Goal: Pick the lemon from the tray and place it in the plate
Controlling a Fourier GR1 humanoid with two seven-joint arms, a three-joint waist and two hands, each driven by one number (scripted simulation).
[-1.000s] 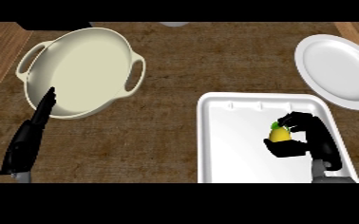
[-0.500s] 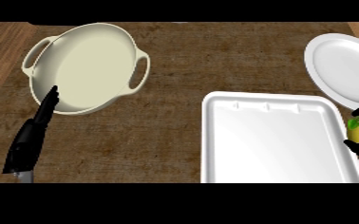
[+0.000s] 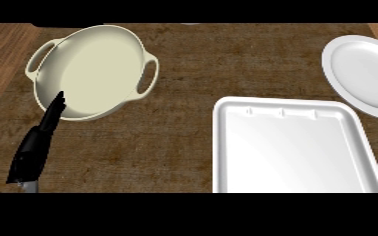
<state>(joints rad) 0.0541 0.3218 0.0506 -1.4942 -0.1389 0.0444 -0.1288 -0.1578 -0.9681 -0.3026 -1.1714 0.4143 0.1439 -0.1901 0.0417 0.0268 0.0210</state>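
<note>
Left hand (image 3: 38, 145) rests at the lower left, fingers straight and released, tips over the rim of a cream two-handled dish (image 3: 92, 70) on the brown surface (image 3: 184, 80). Tray (image 3: 291, 150) lies bare, no lemon on it. Plate (image 3: 354, 70) at the right edge also bare; right hand and lemon out of view, so placement looks unfinished.

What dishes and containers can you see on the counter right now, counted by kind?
Pots: 1, the cream pot with two handles
Plates: 1, the white plate
Trays: 1, the white tray
Total: 3
</note>
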